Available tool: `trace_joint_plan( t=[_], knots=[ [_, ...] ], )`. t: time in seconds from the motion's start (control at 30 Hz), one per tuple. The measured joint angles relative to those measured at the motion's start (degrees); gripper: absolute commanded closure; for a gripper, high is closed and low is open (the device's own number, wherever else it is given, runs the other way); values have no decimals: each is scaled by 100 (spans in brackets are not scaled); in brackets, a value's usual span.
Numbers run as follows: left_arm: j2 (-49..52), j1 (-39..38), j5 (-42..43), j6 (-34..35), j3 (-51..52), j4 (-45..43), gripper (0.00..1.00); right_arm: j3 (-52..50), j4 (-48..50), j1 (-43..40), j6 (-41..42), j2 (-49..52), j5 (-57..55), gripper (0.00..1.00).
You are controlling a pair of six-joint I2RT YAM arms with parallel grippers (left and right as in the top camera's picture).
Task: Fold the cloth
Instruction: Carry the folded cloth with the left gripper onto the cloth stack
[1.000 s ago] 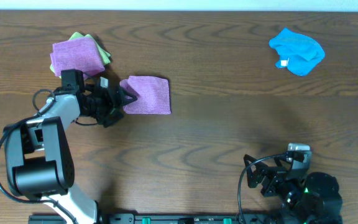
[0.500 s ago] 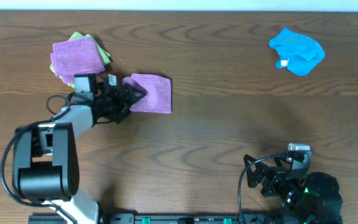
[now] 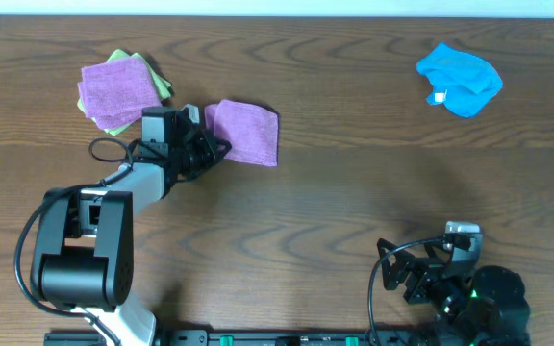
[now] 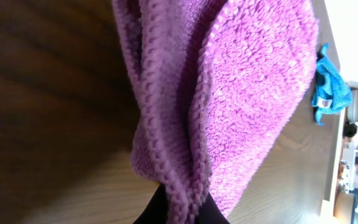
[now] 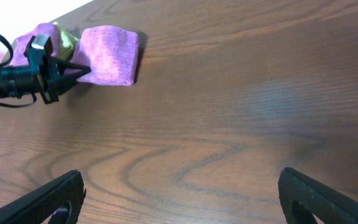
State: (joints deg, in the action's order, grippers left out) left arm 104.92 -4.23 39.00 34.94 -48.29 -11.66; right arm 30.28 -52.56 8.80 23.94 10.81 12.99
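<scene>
Where left gripper (image 3: 219,149) pinches, seemingly, fuzzy cloth (image 3: 249,133) bunches — ridged.

Fuzzy lilac cloth (image 3: 248,133), folded into a rectangle, left edge apparently bunched.

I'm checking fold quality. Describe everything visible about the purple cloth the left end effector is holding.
The cloth is lilac, fuzzy microfibre, folded into a layered rectangle with stitched edges showing. It rests on the wooden table, one edge pinched in the left end effector, apart from the purple-and-green stack.
</scene>
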Motion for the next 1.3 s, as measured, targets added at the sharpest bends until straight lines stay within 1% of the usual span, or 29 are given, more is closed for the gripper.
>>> trace_joint_plan(
  t=[0.07,0.17,0.2,0.33,0.43,0.63,0.77,1.03,1.3],
  knots=[
    [0,0,28,4,-328,170,94,0,-4,0,2,0,0,1],
    [0,0,46,0,-1263,638,94,0,-2,0,2,0,0,1],
    [0,0,-15,2,-1694,946,94,0,-2,0,0,0,0,1],
    [0,59,-483,-70,-3069,1832,94,-2,-2,0,0,0,0,1],
    [0,229,-798,-197,-3582,2072,94,-2,-2,0,2,0,0,1],
    [28,831,-1207,-282,-3884,2020,94,-2,-2,0,2,0,0,1],
    [205,1075,-1309,-310,-4085,1893,94,-2,-2,0,2,0,0,1],
    [800,1215,-1375,-376,-4299,1884,94,-2,-2,0,2,0,0,1],
    [905,1493,-1443,-660,-4306,2059,94,-2,-2,0,2,0,0,1]
  ],
)
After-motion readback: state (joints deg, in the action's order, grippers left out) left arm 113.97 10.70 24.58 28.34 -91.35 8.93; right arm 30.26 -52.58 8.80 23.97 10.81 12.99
